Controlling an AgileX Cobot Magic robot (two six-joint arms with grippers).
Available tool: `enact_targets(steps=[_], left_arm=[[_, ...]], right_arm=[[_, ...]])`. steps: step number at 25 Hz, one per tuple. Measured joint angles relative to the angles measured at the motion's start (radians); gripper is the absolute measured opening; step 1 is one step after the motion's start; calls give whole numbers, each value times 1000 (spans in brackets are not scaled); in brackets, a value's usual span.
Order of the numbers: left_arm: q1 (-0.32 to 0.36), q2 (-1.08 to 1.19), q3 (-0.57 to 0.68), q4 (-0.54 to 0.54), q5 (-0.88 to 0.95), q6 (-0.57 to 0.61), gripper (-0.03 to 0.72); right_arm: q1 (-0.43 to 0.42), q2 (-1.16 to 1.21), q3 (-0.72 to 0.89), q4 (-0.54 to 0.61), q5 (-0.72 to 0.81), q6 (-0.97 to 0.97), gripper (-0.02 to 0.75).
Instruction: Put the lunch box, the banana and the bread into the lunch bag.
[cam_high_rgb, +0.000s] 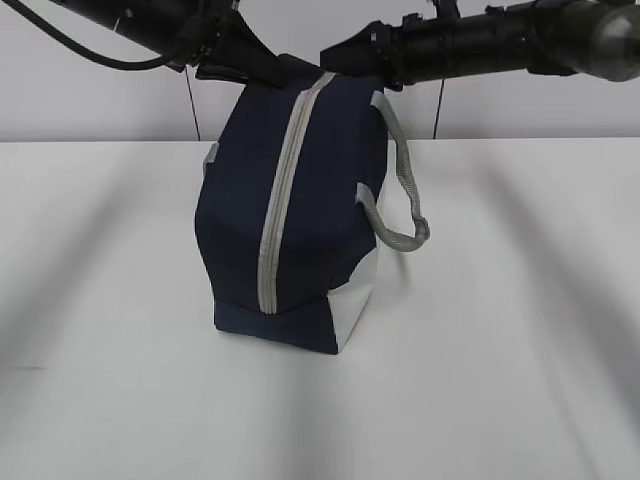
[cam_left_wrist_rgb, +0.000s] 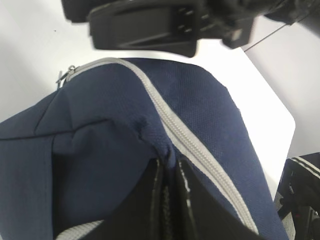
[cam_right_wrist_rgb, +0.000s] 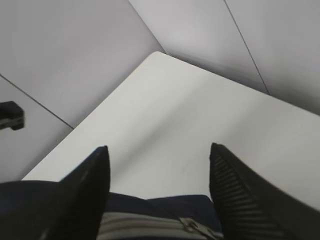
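The navy lunch bag (cam_high_rgb: 300, 220) stands on the white table with its grey zipper (cam_high_rgb: 280, 200) closed along the top and near end. My left gripper (cam_left_wrist_rgb: 167, 162) is shut, pinching a fold of the bag's fabric (cam_left_wrist_rgb: 100, 145) beside the zipper (cam_left_wrist_rgb: 200, 150). It comes in from the upper left at the bag's top (cam_high_rgb: 240, 65). My right gripper (cam_right_wrist_rgb: 157, 152) is open just above the bag's far top end (cam_right_wrist_rgb: 165, 207), over the zipper pull (cam_right_wrist_rgb: 192, 225), with nothing between its fingers. The lunch box, the banana and the bread are out of view.
A grey strap handle (cam_high_rgb: 405, 190) hangs on the bag's right side. The white table (cam_high_rgb: 520, 330) spreads around the bag, with a grey wall (cam_high_rgb: 100, 100) behind. The table's far edge (cam_right_wrist_rgb: 100, 105) runs close beyond the right gripper.
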Motion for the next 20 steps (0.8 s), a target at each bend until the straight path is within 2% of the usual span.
enact_targets(steps=[4,7,12,14,18,20], left_arm=[[-1,0,0,26,-36,-63,3],[-2,2,0,93,-102,-151,3],[-2,17,0,147,-188,-251,36],[-1,22,0,147,-202,-258,106],[17,22,0,135,-181,-262,359],[34,22,0,130,-135,-262,463]], right_arm=[[0,0,-153,-115,-70,104,542],[0,-10,-231,-115,-137,172,547],[0,-84,-247,-115,-196,202,546],[0,-120,-245,-115,-206,212,545],[0,-192,-194,-115,-217,224,545],[0,-239,-138,-115,-217,236,545]])
